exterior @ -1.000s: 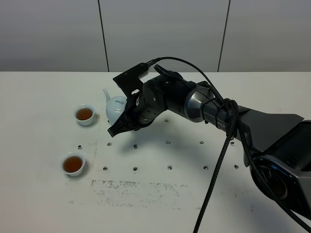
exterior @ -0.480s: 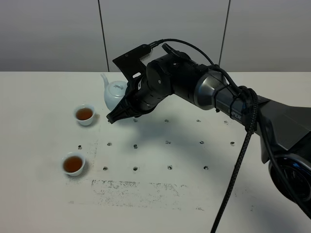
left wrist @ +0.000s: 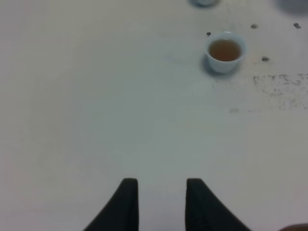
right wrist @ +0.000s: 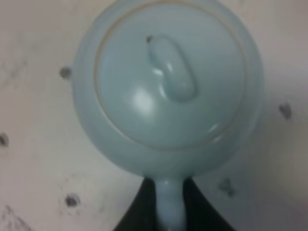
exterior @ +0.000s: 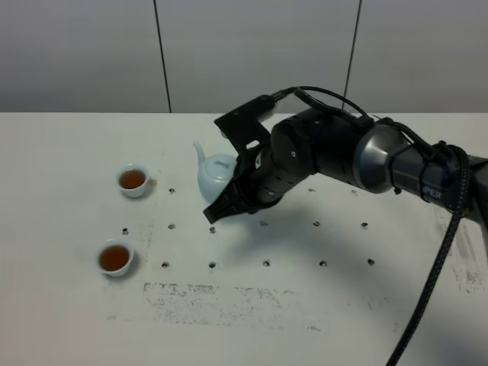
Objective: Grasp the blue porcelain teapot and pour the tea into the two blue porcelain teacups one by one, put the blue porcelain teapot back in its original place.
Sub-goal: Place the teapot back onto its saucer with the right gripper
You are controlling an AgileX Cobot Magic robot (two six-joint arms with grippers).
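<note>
Two teacups on the white table (exterior: 69, 305), both holding brown tea: far teacup (exterior: 133, 181) toward the left, near teacup (exterior: 116, 259) in front of it, well apart. The near teacup also shows in the left wrist view (left wrist: 225, 51), standing clear of the left gripper (left wrist: 162, 204).

One blue porcelain teapot (exterior: 216, 171), upright, lid on, spout pointing left toward the cups, positioned right of the far teacup and apart from it. From above, the lid knob (right wrist: 172, 67) sits central.

One right gripper (right wrist: 162, 204), jaws closed on the teapot's loop handle (right wrist: 168, 202), one finger on either side of it. The right arm (exterior: 343, 156) reaches in from the right.

One left gripper, jaws drawn in with a narrow gap between the fingers, holding nothing, above bare table.
</note>
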